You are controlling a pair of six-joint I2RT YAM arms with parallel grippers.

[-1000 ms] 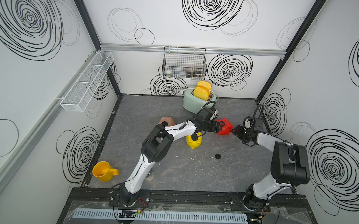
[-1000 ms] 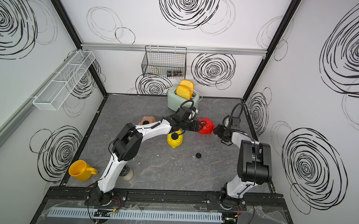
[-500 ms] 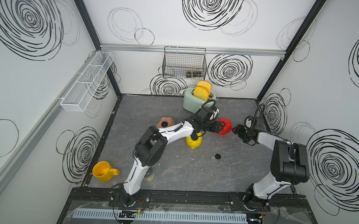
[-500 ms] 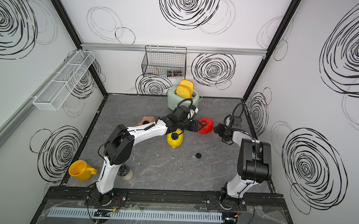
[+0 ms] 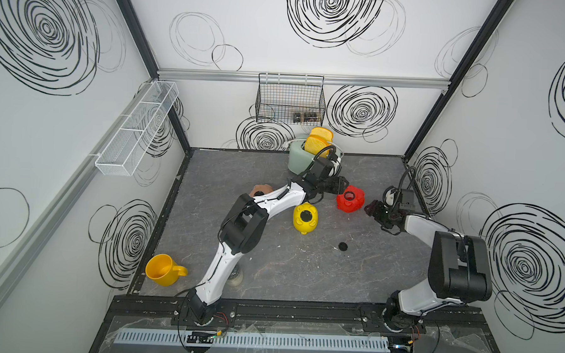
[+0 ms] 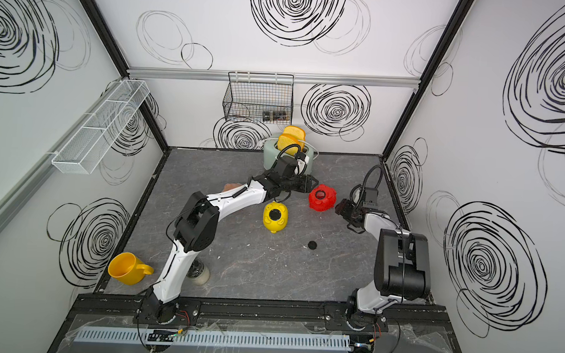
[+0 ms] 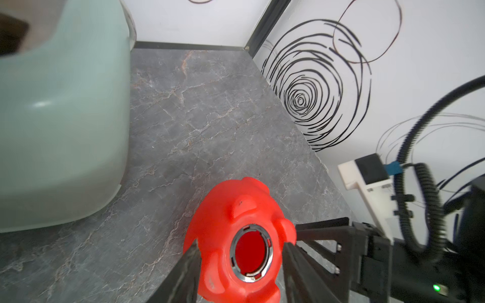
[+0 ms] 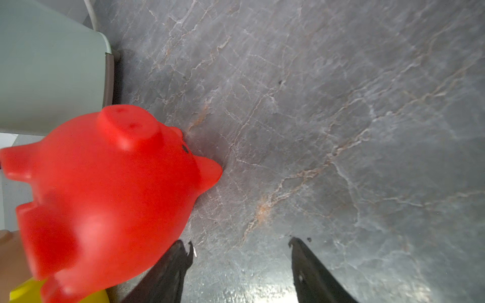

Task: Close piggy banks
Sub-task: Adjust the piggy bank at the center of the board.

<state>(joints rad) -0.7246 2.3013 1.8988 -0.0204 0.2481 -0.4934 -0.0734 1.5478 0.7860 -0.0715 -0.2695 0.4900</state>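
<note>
Left wrist: left claw (image 7: 240, 245) hovers above red piggy bank (image 7: 223, 210), belly hole unplugged; right wrist: right claw (image 8: 237, 242) spread.

The toaster (image 5: 295, 160) stands behind the piggy banks (image 5: 305, 217), the mug (image 5: 164, 270) front-left.

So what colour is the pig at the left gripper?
Red pig; best in the left wrist view.

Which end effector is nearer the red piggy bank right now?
Left. The left end effector hovers above and behind the red piggy bank, fingers clear of it; the right end effector sits open beside it, apart.
</note>
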